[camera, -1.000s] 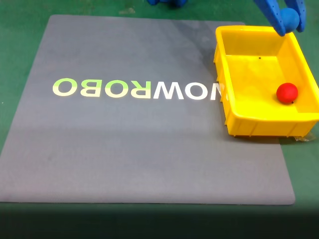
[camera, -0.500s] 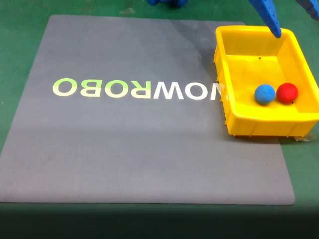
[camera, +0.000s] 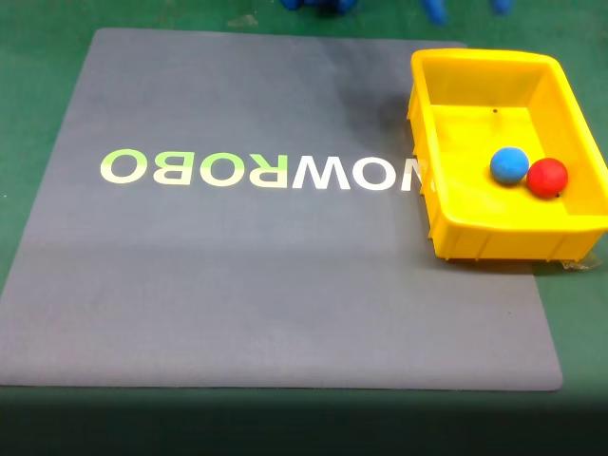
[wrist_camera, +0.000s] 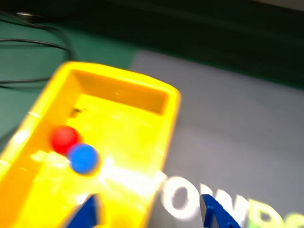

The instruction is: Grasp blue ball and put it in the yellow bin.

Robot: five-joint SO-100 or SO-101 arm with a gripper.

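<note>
The blue ball (camera: 509, 164) lies inside the yellow bin (camera: 484, 58) at the right of the fixed view, touching a red ball (camera: 547, 177) on its right. In the wrist view the blue ball (wrist_camera: 83, 158) rests on the floor of the yellow bin (wrist_camera: 123, 79), just below and right of the red ball (wrist_camera: 64, 138). My gripper (wrist_camera: 152, 214) is open, its two blue fingertips far apart at the bottom edge with nothing between them. In the fixed view, just the tips of the gripper (camera: 467, 8) show at the top edge, above the bin's far wall.
The bin stands on the right edge of a grey mat (camera: 237, 275) printed with large letters (camera: 256, 171), on a green table (camera: 38, 57). Part of the blue arm base (camera: 318, 5) shows at the top. Black cables (wrist_camera: 33, 45) run beyond the bin.
The gripper opened above the bin and the blue ball dropped in, rolling to rest against the red ball. The gripper then rose almost out of the fixed view's top.
</note>
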